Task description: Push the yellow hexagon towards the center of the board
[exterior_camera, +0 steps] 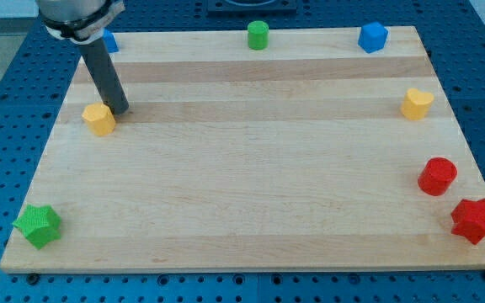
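Nearest the view's bottom, a green star block (pixel 38 225) sits in the bottom-left corner of the surface (pixel 242 194), and a red star block (pixel 475 220) sits in the bottom-right corner, partly over the right edge. Just above that star, still along the right edge, is a red cylinder (pixel 437 176), close to it but apart. Further up the right edge stands a yellow heart-shaped block (pixel 416 103).

Across from it, near the left edge and towards the top-left corner, is the yellow hexagon (pixel 99 119), the block the task names. My tip (pixel 119 110) is just beside it, at its upper right, touching or very nearly so; I cannot tell which. The tool is a plain dark rod with nothing to open or close and it has hold of nothing; it can only shove.

Along the top edge lie a blue block (pixel 109 39) in the top-left corner, half hidden behind the arm, a green cylinder (pixel 258 35) near the middle of that edge, and a blue block (pixel 373 37) towards the top-right corner.

All blocks lie around the rim, so the middle of the surface is an open target. As I judge it, my tip stands on the wrong side: the centre lies down and to the view's right of the hexagon, so a push from here would drive it towards the left edge. The tip should go round to the hexagon's upper left first.
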